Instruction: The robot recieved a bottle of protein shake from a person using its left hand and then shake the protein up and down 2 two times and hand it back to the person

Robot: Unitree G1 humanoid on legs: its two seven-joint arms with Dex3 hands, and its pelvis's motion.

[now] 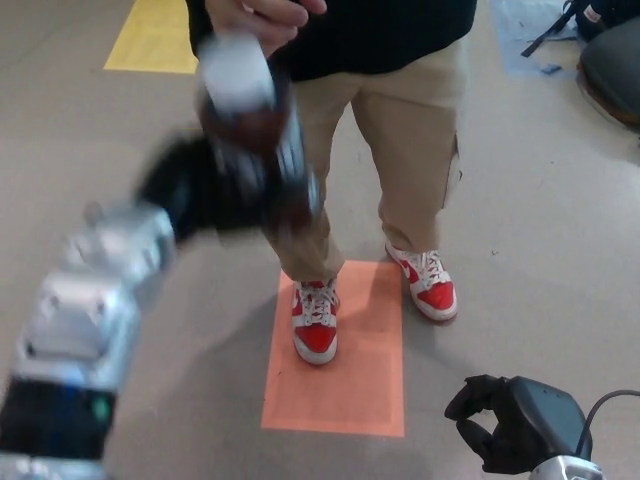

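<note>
Head view: left hand (215, 195) wrapped around the lower body of the bottle (250, 130), fingers clenched on it; a grip low on the body leaves the white cap (235, 75) and upper half free for the person to take. Bottle held roughly upright, cap uppermost, raised in front of the person's trousers (400, 150). Hand, forearm and bottle are all heavily smeared by motion blur while floor and shoes are sharp, so the arm is moving fast; judged to be mid-shake rather than handover. Contents read dark brown through the blur.

Person's hand (262, 14) sits at the top edge just above the cap, apart from it, loosely curled; it has just let go of the bottle.

Person stands with one red-and-white shoe (315, 322) on the orange floor marker (345, 385), which probably fixes the handover spot.

Right hand (490, 425) low at the bottom right, well apart from the bottle, fingers curled inward around nothing; idle, kept out of the way
</note>
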